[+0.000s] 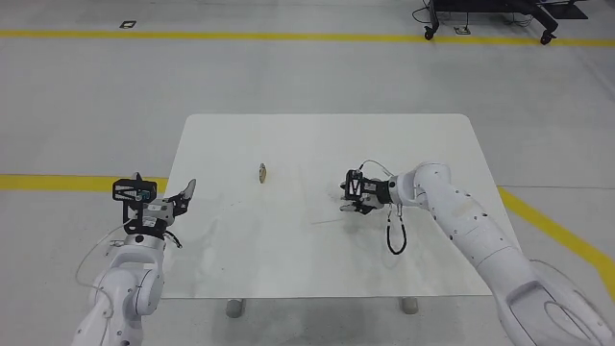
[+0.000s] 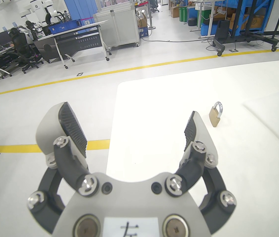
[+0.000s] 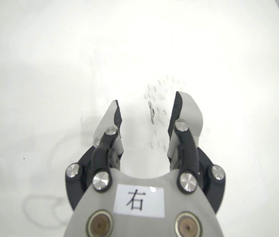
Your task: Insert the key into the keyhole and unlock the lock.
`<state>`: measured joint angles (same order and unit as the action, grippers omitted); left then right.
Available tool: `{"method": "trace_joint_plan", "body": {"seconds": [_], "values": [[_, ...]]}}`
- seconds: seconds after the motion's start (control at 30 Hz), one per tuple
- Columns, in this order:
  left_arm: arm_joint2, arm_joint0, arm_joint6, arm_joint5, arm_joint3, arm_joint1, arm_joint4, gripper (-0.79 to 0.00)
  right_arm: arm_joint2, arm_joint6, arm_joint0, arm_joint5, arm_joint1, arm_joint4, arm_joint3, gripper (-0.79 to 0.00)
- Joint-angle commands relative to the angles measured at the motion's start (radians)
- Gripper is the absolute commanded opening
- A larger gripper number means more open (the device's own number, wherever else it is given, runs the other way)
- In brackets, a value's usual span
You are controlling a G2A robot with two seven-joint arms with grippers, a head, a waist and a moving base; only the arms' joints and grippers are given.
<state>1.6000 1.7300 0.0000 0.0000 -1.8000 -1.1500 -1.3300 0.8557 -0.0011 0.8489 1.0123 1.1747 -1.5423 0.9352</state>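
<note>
At the surface (image 1: 288,250) left edge, left pincer (image 2: 129,122): wide open, empty.
Lock (image 2: 215,116), mid-surface: small brass-coloured body, silver shackle; probably dense, rigid, apt to slide; grip across the body.
Key (image 3: 151,112), right of lock, well apart: small, thin, silvery; probably light, stiff, slippery; pinch the head.
Right pincer (image 3: 146,107): open, straddling the key, holding nothing.

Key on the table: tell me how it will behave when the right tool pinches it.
The key looks thin, flat metal: probably stiff and light. Lying low on the smooth table, it may slide or pivot rather than lift cleanly. The open right tool straddles it; the ribbed pads should help grip.
</note>
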Motion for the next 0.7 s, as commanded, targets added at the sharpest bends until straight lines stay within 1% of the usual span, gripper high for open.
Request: {"method": "trace_joint_plan", "body": {"seconds": [0.0,0.03,0.1,0.17,0.2,0.4,0.57,0.6,0.67], "values": [[0.0,0.0,0.0,0.0,0.0,0.0,0.0,0.0,-0.021,0.003,-0.019,0.0,0.003,0.004,-0.02,-0.474],[0.0,0.0,0.0,0.0,0.0,0.0,0.0,0.0,-0.03,0.0,-0.026,0.0,0.005,0.009,-0.03,-0.489],[0.0,0.0,0.0,0.0,0.0,0.0,0.0,0.0,-0.045,0.005,-0.043,0.0,0.009,0.011,-0.053,-0.588],[0.0,0.0,0.0,0.0,0.0,0.0,0.0,0.0,-0.059,0.01,-0.056,0.0,0.013,0.011,-0.068,-0.736],[0.0,0.0,0.0,0.0,0.0,0.0,0.0,0.0,-0.064,0.013,-0.062,0.0,0.014,0.01,-0.075,-0.782],[0.0,0.0,0.0,0.0,0.0,0.0,0.0,0.0,-0.07,-0.018,-0.075,0.0,0.014,0.001,-0.086,-0.785],[0.0,0.0,0.0,0.0,0.0,0.0,0.0,0.0,-0.047,-0.099,-0.055,-0.008,-0.007,-0.042,-0.04,-0.785],[0.0,0.0,0.0,0.0,0.0,0.0,0.0,0.0,-0.038,-0.118,-0.046,-0.015,-0.014,-0.051,-0.03,-0.785],[0.0,0.0,0.0,0.0,0.0,0.0,0.0,0.0,-0.007,-0.13,-0.025,-0.071,-0.026,-0.053,-0.023,-0.785]]}}
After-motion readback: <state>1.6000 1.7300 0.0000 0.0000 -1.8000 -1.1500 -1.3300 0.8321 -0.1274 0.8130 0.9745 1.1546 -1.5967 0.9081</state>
